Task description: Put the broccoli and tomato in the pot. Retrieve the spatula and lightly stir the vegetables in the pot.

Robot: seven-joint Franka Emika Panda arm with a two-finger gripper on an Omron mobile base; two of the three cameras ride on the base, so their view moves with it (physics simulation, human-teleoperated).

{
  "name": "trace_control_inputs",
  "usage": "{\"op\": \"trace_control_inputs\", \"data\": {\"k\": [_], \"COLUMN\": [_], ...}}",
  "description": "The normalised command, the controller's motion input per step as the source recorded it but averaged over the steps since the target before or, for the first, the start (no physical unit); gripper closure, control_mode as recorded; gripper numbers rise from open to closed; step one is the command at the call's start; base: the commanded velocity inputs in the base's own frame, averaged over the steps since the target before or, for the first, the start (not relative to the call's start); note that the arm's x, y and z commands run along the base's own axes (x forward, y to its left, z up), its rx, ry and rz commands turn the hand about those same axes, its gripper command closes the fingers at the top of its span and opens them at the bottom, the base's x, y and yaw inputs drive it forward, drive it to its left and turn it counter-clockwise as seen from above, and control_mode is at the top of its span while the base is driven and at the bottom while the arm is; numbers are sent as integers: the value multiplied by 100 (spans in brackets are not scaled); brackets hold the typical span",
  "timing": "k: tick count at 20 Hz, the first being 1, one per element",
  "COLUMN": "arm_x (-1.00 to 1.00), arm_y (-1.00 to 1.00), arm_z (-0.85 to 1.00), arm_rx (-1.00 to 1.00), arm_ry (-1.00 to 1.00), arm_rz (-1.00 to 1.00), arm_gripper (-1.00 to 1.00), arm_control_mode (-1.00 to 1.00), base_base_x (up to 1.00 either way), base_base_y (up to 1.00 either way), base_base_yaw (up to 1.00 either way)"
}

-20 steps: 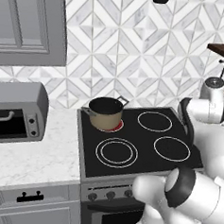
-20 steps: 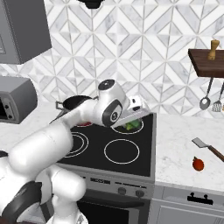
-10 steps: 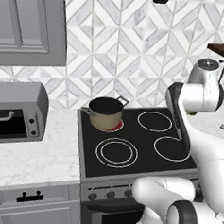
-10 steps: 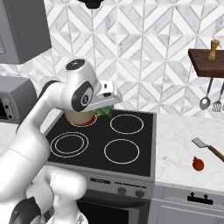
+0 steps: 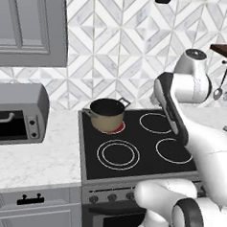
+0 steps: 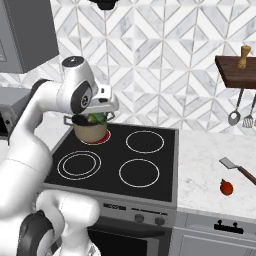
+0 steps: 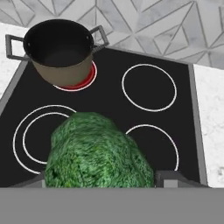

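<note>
Broccoli (image 7: pixel 98 151) sits pinched in the pincer (image 6: pixel 98 118), which has swung leftward across the stove (image 6: pixel 120 165) toward the pot (image 7: pixel 61 52), so the drop looks close, while tomato (image 6: pixel 226 187) and spatula (image 6: pixel 239 170) wait on the right tabletop (image 6: pixel 210 165).

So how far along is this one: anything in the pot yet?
Nothing done yet: the pot on the back-left burner is empty. In hand: the pincer grips the broccoli above the stove. Left: dropping it in, then the tomato and spatula, both on the right-hand counter, then stirring.
</note>
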Motion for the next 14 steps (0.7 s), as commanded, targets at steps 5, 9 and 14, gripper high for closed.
{"op": "trace_control_inputs", "data": {"k": [5,9,14], "arm_x": [72,72,67], "arm_y": [68,60,43], "arm_z": [-1,-20,-46], "arm_rx": [2,8,7], "arm_ry": [-1,5,5], "arm_rz": [0,0,0], "arm_gripper": [100,100,100], "arm_control_mode": [-100,-100,-100], "base_base_x": [0,0,0], "base_base_y": [0,0,0], "base_base_yaw": [0,0,0]}}
